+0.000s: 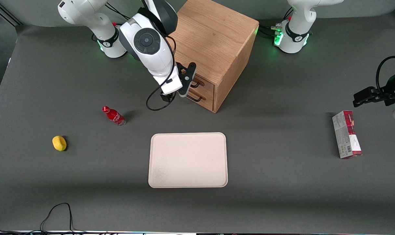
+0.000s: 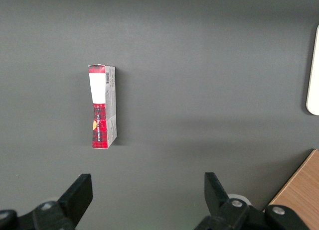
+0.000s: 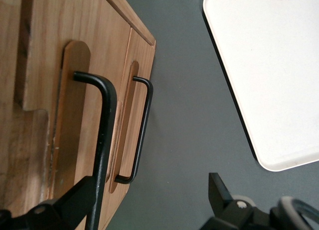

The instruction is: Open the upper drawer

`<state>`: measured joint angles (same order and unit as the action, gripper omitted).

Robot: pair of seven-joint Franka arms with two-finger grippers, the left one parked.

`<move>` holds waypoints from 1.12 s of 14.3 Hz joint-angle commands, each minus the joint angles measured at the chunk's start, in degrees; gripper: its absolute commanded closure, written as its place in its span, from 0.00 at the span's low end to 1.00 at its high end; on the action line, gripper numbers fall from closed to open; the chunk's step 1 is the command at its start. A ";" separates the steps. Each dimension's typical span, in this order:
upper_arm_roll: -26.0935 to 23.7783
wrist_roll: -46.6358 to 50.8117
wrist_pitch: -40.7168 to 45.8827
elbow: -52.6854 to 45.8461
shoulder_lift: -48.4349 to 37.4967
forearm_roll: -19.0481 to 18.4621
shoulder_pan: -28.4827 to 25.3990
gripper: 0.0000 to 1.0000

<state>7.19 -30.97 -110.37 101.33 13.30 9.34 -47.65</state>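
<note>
Black fingers of the right arm's gripper (image 3: pixel 152 182) stand spread wide and hold nothing. The thick black metal bar handle (image 3: pixel 103 130) of the upper drawer (image 3: pixel 75 110) runs down between them, close against 1 finger and well clear of the other. That light oak drawer front looks shut, level with the lower twin drawer (image 3: pixel 140 56), whose thinner-looking black handle (image 3: pixel 143 125) lies just beside it. In the front view the gripper (image 1: pixel 188 85) hangs at the upper centre of the frame, right in front of the light oak wooden cabinet (image 1: pixel 213 36), level with the upper drawer (image 1: pixel 204 83). The pale rectangular tray (image 1: pixel 187 160) lies nearer the camera at the frame's centre, well apart from the cabinet. As I judge it, the grasp is the step in hand. The bar sits off-centre in the jaws, so closing may nudge it sideways or pinch it near a fingertip, and the grip could slip during the pull. Nothing visibly holds the cabinet down, so a stiff drawer could drag the whole box along the grey mat instead of sliding out. With the 2 handles so close together, a small drop would catch the wrong 1. The arm covers part of both drawer fronts in the front view. The wrist view cuts off the finger bases, and I cannot tell whether the near finger touches the bar.
</note>
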 commanded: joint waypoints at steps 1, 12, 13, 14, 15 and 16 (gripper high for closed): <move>0.20 -2.24 -4.85 0.80 2.86 1.38 -0.25 0.00; 0.20 -4.09 -1.17 0.45 -1.17 1.47 -0.25 0.00; 0.20 -4.18 -0.46 0.37 -1.26 1.47 -0.25 0.00; 0.20 -4.18 -0.54 0.45 -1.35 1.47 -0.25 0.00; 0.20 -4.27 -0.72 0.45 -1.09 1.47 -0.34 0.00; 0.20 -4.36 -1.24 0.54 -0.57 1.47 -0.34 0.00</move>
<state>7.12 -33.44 -111.40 101.27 12.75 9.39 -47.61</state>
